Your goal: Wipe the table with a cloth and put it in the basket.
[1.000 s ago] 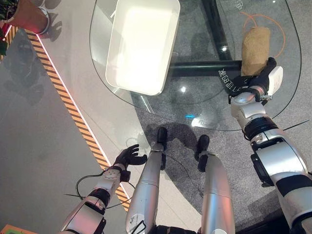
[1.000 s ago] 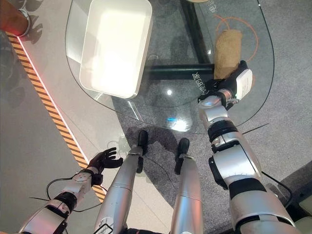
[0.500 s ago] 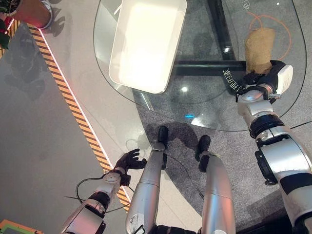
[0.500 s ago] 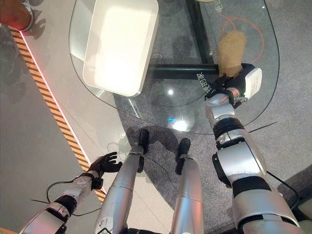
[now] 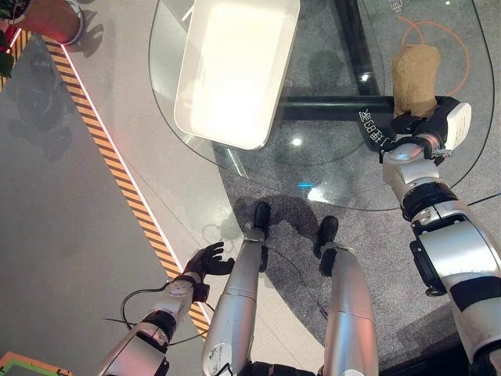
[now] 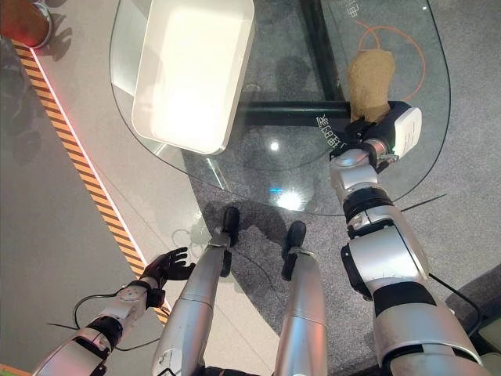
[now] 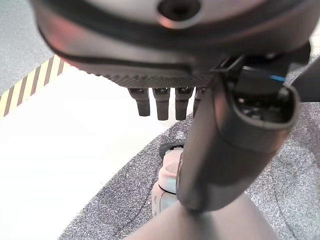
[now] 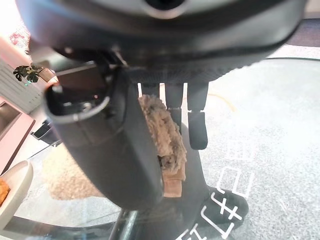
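Note:
A tan cloth (image 5: pixel 415 74) lies on the right part of the round glass table (image 5: pixel 329 176). My right hand (image 5: pixel 429 125) rests at the cloth's near end. In the right wrist view the cloth (image 8: pixel 162 132) sits pinched between the thumb and the fingers (image 8: pixel 197 120). A white rectangular basket (image 5: pixel 223 143) stands on the table's left part, well away from the cloth. My left hand (image 5: pixel 205 260) hangs low over the floor to the lower left, with its fingers (image 7: pixel 161 102) relaxed and nothing in it.
A dark frame bar (image 5: pixel 329 107) runs beneath the glass. An orange ring (image 5: pixel 462 47) shows around the cloth's far end. Yellow-black striped tape (image 5: pixel 117 164) crosses the floor on the left, with a reddish-brown object (image 5: pixel 51 19) at the top left.
The whole view has shifted slightly. My right hand stays on the cloth's near end, and the cloth's far end looks more rounded. The left hand has shifted a little.

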You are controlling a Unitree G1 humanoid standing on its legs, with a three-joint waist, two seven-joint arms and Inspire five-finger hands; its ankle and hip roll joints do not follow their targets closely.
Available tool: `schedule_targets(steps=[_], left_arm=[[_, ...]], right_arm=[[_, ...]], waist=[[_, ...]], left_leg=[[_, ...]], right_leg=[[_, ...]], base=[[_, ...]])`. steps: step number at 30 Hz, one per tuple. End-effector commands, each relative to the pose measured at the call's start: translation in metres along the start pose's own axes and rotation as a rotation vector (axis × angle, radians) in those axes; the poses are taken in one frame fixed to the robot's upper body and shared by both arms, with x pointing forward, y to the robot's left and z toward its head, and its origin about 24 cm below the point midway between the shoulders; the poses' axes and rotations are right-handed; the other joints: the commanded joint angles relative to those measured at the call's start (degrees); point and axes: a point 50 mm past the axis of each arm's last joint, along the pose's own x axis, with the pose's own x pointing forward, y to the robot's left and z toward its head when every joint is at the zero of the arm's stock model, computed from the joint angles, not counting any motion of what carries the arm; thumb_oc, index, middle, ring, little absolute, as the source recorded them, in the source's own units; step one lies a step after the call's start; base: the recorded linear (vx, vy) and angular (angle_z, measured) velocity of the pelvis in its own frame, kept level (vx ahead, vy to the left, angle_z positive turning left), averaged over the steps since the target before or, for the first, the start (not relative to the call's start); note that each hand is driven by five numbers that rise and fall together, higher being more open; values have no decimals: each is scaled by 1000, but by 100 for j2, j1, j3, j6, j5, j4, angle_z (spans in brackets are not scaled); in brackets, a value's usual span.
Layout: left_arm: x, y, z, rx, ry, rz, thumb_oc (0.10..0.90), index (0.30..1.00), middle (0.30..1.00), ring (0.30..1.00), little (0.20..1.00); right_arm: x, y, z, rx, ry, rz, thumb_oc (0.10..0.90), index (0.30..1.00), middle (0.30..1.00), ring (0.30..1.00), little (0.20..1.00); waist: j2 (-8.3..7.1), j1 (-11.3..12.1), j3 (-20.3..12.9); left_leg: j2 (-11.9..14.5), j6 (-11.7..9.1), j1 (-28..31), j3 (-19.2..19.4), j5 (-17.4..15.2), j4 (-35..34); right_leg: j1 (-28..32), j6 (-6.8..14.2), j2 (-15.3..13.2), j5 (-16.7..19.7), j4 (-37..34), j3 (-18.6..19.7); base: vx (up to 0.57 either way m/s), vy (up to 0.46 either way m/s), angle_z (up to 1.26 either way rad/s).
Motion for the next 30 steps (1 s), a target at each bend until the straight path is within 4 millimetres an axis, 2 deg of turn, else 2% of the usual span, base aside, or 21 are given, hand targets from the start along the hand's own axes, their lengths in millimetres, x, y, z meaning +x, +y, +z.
schedule_targets(steps=[1,5,13,21,27,30], left_arm=[[-16,-16,-56,-7,160,-40,800,900,900,900,900],[-16,-16,-55,-3,160,-43,800,900,900,900,900],[-15,-17,-53,1,152,-42,800,900,900,900,900],[-13,-20,-48,0,140,-48,800,900,900,900,900],[-12,-23,-46,-1,129,-52,800,900,900,900,900],[-11,-23,-45,-1,125,-53,800,900,900,900,900]], right_arm=[[10,-19,39,-14,-178,-69,100,300,300,300,200],[10,-19,41,-17,-195,-75,100,300,300,300,200],[-3,-5,59,-70,-336,-13,100,300,300,300,200],[-34,27,74,-140,-497,139,100,300,300,300,200],[-59,51,71,-170,-561,254,100,300,300,300,200],[-63,55,70,-179,-570,276,100,300,300,300,200]], waist=[[206,6,-117],[201,13,-117],[199,36,-117],[215,53,-117],[219,54,-117],[225,54,-117]], left_leg=[[-216,492,213,343,-434,156],[-217,488,216,331,-430,142],[-222,482,238,324,-382,73],[-256,460,253,326,-314,-3],[-271,460,268,342,-273,-64],[-270,459,267,350,-262,-77]], right_leg=[[209,72,58,214,-284,-80],[217,75,55,216,-295,-95],[236,81,43,252,-360,-139],[256,61,34,273,-436,-164],[271,57,26,305,-509,-177],[266,59,22,314,-516,-181]], base=[[0,0,0],[0,0,0],[0,0,0],[0,0,0],[-6,3,1],[-8,3,1]])
